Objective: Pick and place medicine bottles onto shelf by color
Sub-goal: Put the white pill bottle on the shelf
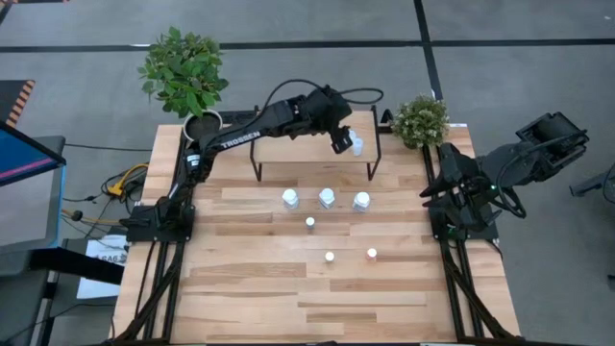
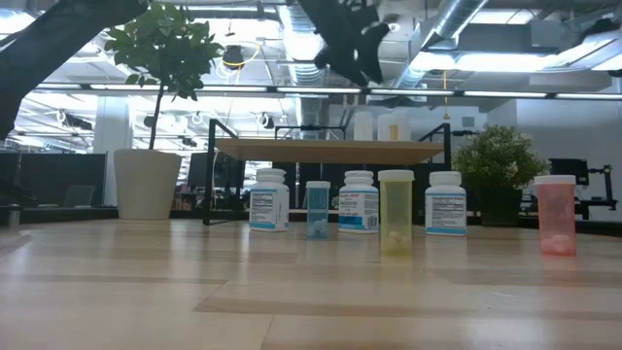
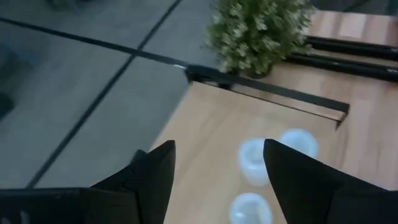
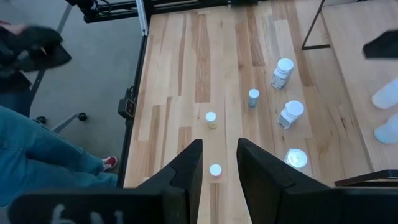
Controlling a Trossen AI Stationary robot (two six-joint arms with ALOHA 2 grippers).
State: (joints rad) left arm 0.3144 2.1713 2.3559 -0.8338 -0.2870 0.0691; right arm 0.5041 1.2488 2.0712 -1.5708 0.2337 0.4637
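Note:
The light-wood shelf stands at the table's far middle. Three small pale-blue bottles stand on its right end and also show in the high view. My left gripper hangs open and empty above them, its fingers clear of the bottles. On the table stand three white bottles in a row, a small blue one, a yellowish one and an orange one. My right gripper waits at the table's right edge, slightly open and empty.
A leafy plant in a white pot stands at the far left corner, and a small bush stands at the far right beside the shelf. A person's leg in jeans shows beyond the table's near side.

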